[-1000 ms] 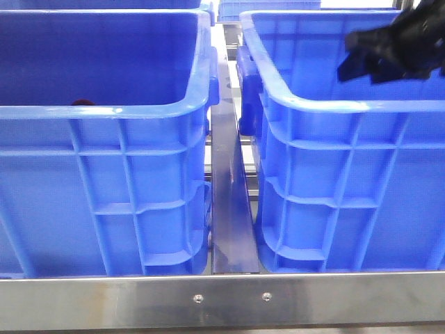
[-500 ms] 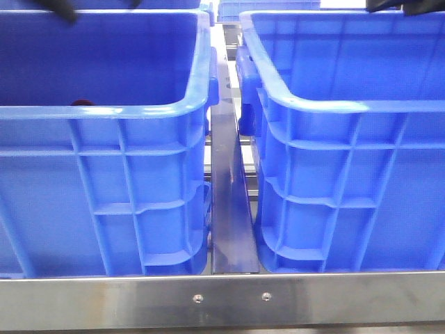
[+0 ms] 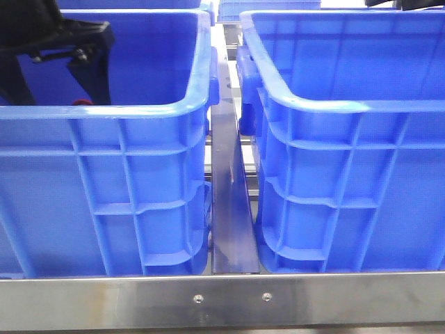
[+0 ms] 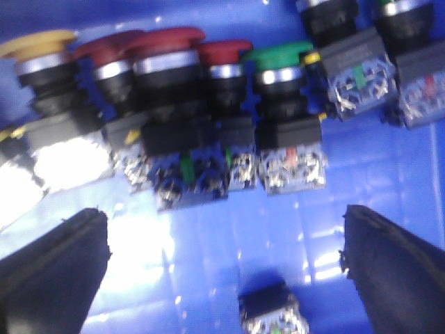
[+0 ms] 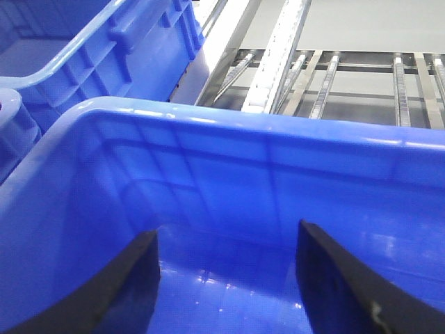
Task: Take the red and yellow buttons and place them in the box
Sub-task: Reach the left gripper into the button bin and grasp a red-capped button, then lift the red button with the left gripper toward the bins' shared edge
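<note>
Several push buttons lie in a row on the floor of the left blue crate. In the left wrist view the yellow button is at one end, with dark red buttons beside it and a green one further along. A speck of red shows over the crate's front rim. My left gripper is open and empty, hanging over the row; its arm reaches into that crate. The box is the right crate with the whitish rim patch. My right gripper is open and empty above its inside.
More switch units lie further along the row, and a loose contact block lies between my left fingers. A metal rail runs between the two crates. A steel bar crosses the front. Roller rails lie behind the box.
My right gripper has risen from over the box to the top edge of the front view. My left arm has come down into the left crate.
</note>
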